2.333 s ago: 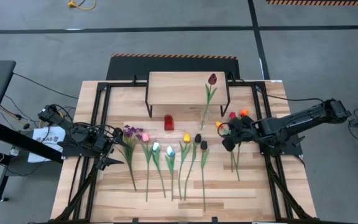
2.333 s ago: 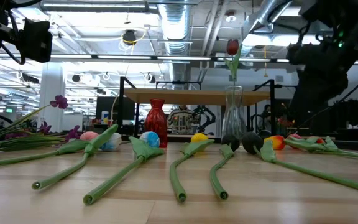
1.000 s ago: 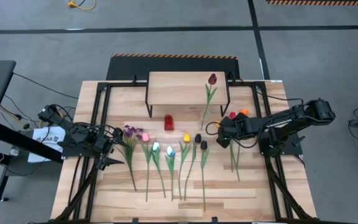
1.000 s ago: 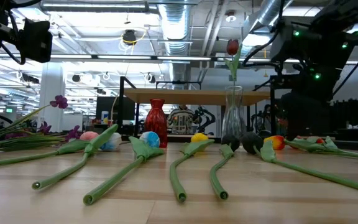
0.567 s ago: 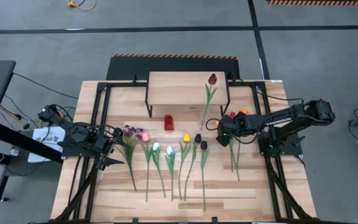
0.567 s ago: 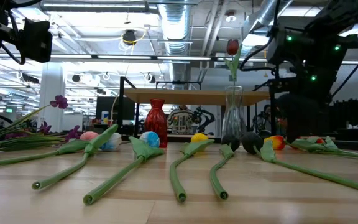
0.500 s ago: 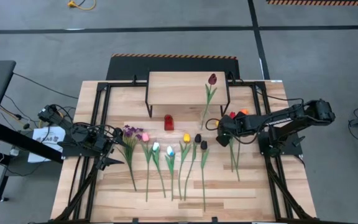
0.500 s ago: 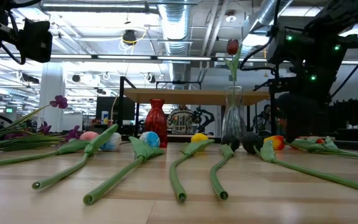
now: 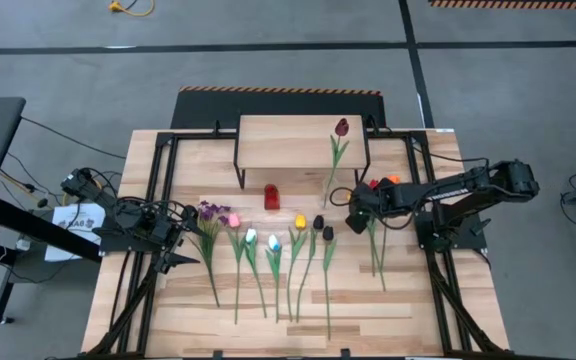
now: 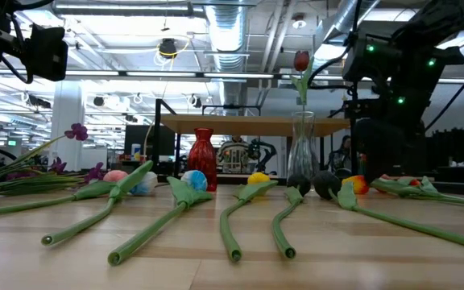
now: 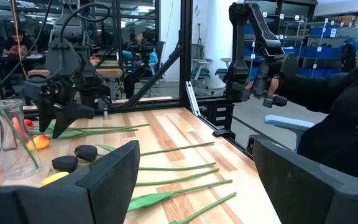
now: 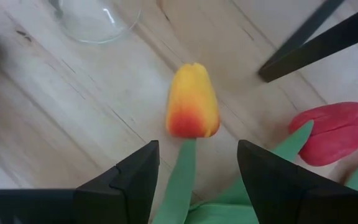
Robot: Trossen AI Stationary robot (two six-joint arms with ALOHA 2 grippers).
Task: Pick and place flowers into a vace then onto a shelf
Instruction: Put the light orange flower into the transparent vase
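- Yellow-orange tulip [image 12: 192, 102] lies on the wooden surface [image 9: 398, 300] just beside the clear vase [image 10: 302, 148]; the right claw [image 12: 194, 165] hangs open above it, gripping nothing
- Other flowers [image 9: 273, 262] lie in a row mid-surface
- Left claw [image 11: 194, 168] waits open at the left edge
- Shelf [image 9: 286, 140] stands behind
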